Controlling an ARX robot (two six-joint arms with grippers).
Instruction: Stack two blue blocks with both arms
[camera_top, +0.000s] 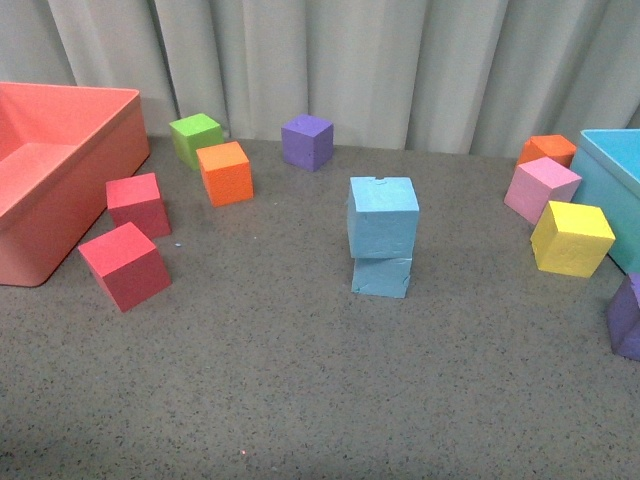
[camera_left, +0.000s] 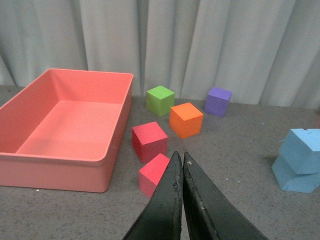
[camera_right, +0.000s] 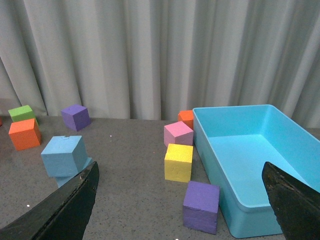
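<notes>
Front view: upper sky-blue foam cube (camera_top: 383, 216) sits on the lower sky-blue foam cube (camera_top: 381, 275), twisted and overhanging, mid-table (camera_top: 300, 400). Stack looks done; no arms visible. Next move, if any: pull clear without nudging it.

Left wrist view: left tool (camera_left: 181, 172) clenched, gripping nothing, well apart from the stack. Salmon-pink plastic bin (camera_left: 55, 172) holds nothing.

Right wrist view: right tool (camera_right: 182, 192) released, fingers spread wide. Turquoise plastic bin (camera_right: 220, 200) holds nothing that shows; its nearest corner is cut off.
</notes>
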